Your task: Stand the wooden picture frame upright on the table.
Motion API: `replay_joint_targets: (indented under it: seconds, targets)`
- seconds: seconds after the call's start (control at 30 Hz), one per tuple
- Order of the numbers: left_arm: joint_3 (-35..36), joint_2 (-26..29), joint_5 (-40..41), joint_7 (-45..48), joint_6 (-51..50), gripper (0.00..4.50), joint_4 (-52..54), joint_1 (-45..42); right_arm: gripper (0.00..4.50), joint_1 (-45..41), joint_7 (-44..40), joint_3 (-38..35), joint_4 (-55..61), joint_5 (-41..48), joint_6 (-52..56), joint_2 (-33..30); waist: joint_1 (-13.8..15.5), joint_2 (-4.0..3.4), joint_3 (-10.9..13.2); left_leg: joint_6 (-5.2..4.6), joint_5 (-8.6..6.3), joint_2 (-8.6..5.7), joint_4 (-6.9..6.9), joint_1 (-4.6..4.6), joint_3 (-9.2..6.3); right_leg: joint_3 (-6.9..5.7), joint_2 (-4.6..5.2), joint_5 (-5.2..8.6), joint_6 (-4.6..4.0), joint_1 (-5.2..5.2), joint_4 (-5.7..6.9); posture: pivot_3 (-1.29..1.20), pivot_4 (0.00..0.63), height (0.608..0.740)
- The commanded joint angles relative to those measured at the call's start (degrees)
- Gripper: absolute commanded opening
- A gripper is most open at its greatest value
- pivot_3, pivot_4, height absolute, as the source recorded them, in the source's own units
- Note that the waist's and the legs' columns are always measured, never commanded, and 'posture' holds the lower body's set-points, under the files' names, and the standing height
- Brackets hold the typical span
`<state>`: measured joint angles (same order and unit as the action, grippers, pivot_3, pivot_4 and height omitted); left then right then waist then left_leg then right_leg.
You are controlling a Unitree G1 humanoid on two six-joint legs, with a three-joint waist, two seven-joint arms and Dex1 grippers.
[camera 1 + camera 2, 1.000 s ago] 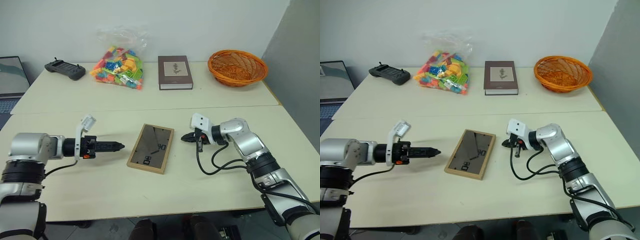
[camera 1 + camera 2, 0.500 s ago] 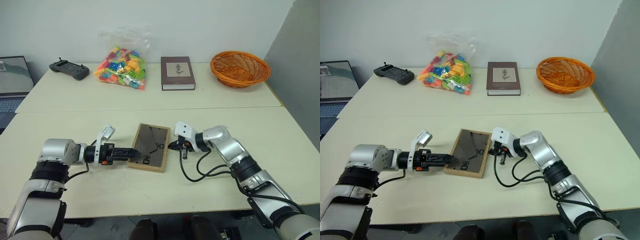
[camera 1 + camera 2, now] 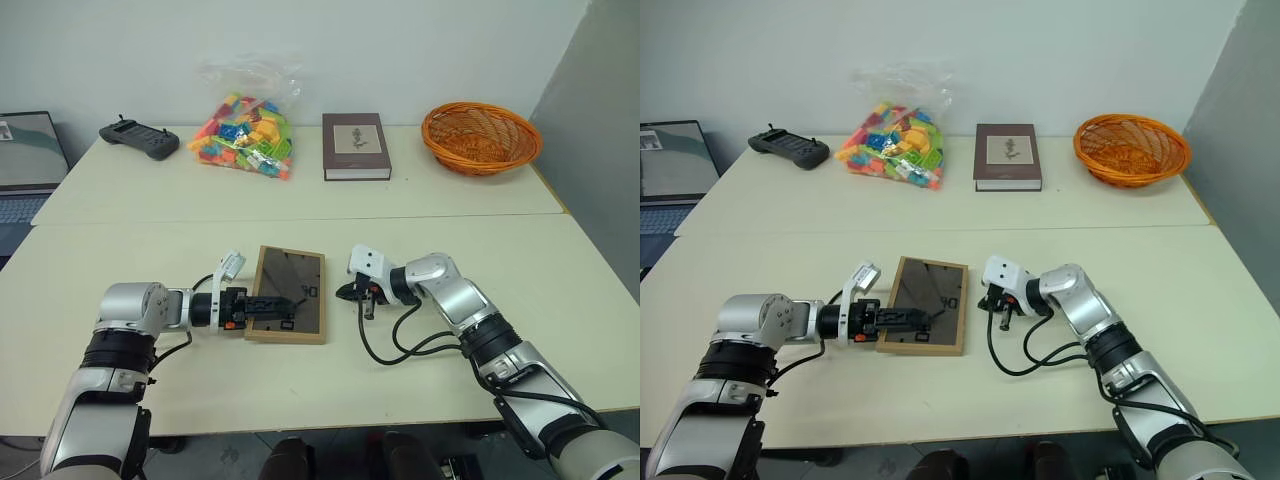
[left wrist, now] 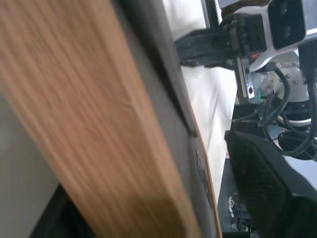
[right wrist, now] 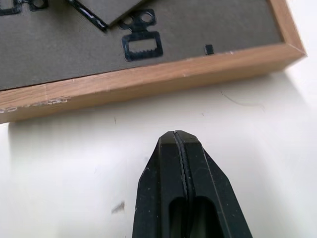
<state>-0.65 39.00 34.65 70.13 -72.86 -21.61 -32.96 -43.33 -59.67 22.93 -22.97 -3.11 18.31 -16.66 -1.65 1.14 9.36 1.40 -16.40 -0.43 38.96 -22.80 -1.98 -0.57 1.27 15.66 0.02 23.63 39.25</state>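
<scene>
The left gripper (image 3: 268, 305) has reached the wooden picture frame (image 3: 288, 306), straddling its edge; right gripper (image 3: 346, 291) closed beside it.

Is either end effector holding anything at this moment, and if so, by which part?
The left end effector straddles the left edge of the light-wood picture frame; a firm clamp cannot be told. The right end effector, shut, holds nothing.

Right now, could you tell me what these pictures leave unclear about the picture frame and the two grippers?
- The picture frame lies back up on the table, so its front is hidden in the eye views.
- Whether the left gripper truly clamps the frame's edge: its fingertips merge with the dark back panel.
- Left wrist view: the wooden edge is too close and blurred to judge the grip.
- The right gripper is shut, short of the frame.
</scene>
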Motion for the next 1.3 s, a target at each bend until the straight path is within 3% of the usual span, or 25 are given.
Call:
replay_joint_targets:
  seconds: [0.03, 0.27, 0.43, 0.67, 0.77, 0.97, 1.1, 1.3]
  targets:
    - [2.0, 1.9, 2.7, -0.3, -2.4, 2.59, 3.8, 0.3, 0.0, -1.2, 0.9, -1.5, -1.0, 0.6, -1.3, 0.4, -0.1, 0.0, 0.0, 0.0, 0.0, 0.0, -0.01, 0.0, -0.03, -0.01, -0.01, 0.0, 0.0, 0.0, 0.0, 0.0, 0.15, 0.74]
    - [5.4, 2.6, 6.8, -2.9, -7.7, 1.21, 7.6, -0.1, 0.0, -2.9, 2.4, -2.6, -5.5, 0.0, -4.1, 0.6, -0.2, 0.0, 0.0, 0.0, 0.0, 0.0, -0.02, 0.0, -0.08, -0.01, -0.03, 0.0, 0.0, 0.0, -0.02, 0.0, 0.15, 0.74]
    - [7.5, 2.8, 8.4, -5.3, -9.3, 1.21, 10.2, 2.0, 0.0, -3.1, 2.9, -3.3, -7.1, -0.2, -5.5, 0.1, -0.2, 0.0, 0.0, 0.01, 0.0, 0.0, -0.02, 0.0, -0.09, 0.0, -0.03, 0.0, 0.0, 0.0, -0.04, 0.0, 0.15, 0.74]
    - [13.0, -1.5, 10.2, -11.9, -8.8, 1.21, 13.2, 1.2, 0.0, -2.8, 2.1, -6.0, -3.5, 2.2, -3.1, -1.5, 0.1, -0.02, 0.0, 0.01, 0.01, -0.01, -0.02, -0.03, -0.12, -0.02, -0.02, 0.0, 0.0, 0.0, -0.06, 0.0, 0.15, 0.74]
    - [15.9, -3.4, 11.7, -14.3, -7.6, 1.21, 16.1, 0.1, 0.42, -2.7, -2.4, -9.1, 3.4, 7.1, 4.2, -4.5, 0.0, 0.0, 0.0, 0.02, 0.01, -0.02, -0.01, -0.06, -0.13, -0.04, 0.0, 0.0, -0.01, 0.01, -0.08, 0.0, 0.15, 0.74]
    - [19.0, -6.8, 14.4, -18.5, -5.6, 1.21, 22.3, -1.1, 1.81, -6.7, -6.1, -14.5, 11.7, 15.6, 18.2, -9.2, 0.0, 0.0, 0.0, 0.02, 0.0, -0.02, -0.02, -0.09, -0.17, -0.03, 0.0, 0.0, -0.01, 0.0, -0.15, 0.0, 0.15, 0.74]
    - [19.2, -9.1, 14.5, -21.1, -1.5, 1.21, 24.3, -2.1, 2.7, -14.1, -6.2, -19.9, 13.2, 25.4, 31.5, -7.3, -0.2, -0.04, 0.1, 0.02, 0.0, -0.01, -0.07, -0.06, -0.19, 0.01, -0.03, -0.01, -0.02, 0.04, -0.13, 0.0, 0.15, 0.74]
    - [16.9, -9.1, 14.4, -21.2, 1.6, 1.21, 25.8, -1.5, 4.01, -19.3, -2.0, -20.0, 11.0, 27.7, 34.0, -2.4, -0.1, -0.04, 0.1, 0.02, 0.0, 0.0, -0.09, -0.07, -0.23, 0.03, -0.07, -0.01, -0.02, 0.09, -0.16, 0.0, 0.15, 0.74]
